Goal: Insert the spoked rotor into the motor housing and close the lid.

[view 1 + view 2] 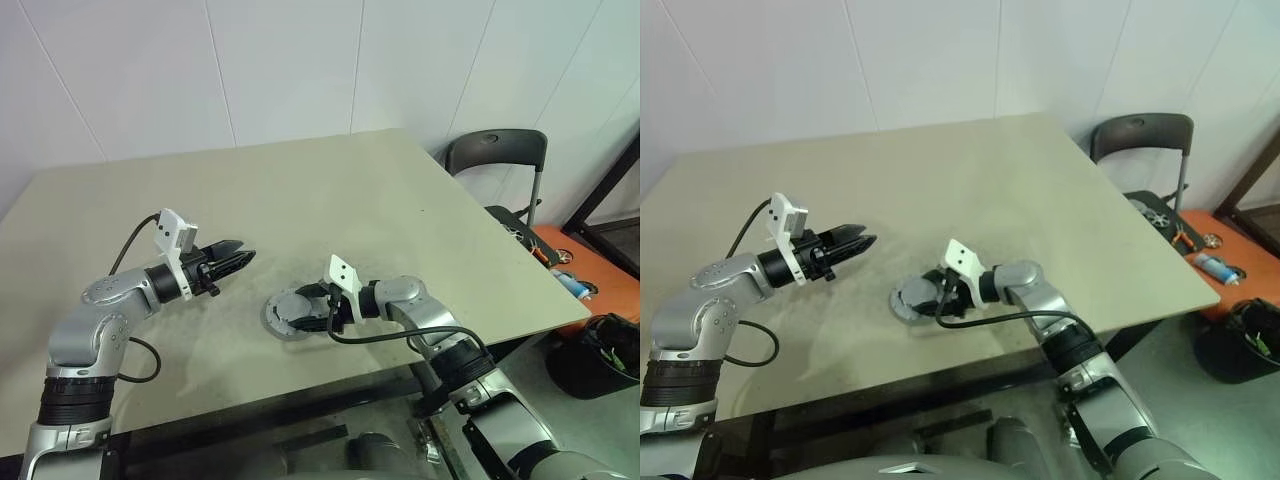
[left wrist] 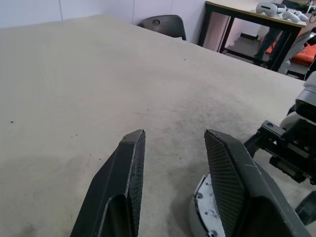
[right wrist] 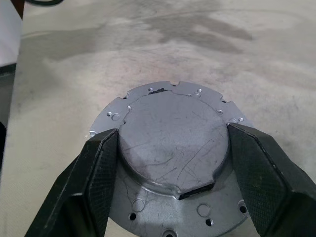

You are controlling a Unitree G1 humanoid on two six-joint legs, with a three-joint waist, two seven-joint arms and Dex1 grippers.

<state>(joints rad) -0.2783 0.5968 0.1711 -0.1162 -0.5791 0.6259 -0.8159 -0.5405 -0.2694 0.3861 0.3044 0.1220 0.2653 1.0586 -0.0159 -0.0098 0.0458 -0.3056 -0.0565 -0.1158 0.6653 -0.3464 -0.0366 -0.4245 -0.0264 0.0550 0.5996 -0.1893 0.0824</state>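
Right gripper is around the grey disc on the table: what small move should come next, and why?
Probably let go and ease back. The right gripper has a finger on each side of the lid's raised centre, and the lid seems to lie flat on the motor housing. The left gripper hangs open nearby.

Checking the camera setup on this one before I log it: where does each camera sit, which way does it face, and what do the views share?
Head stereo pair: on the head, facing forward and down over the table, both arms showing.
Left wrist view: along the open left gripper across the table; chair beyond.
Right wrist view: down on the lid, right gripper fingers at either edge.
Shared: the lid appears in all views.
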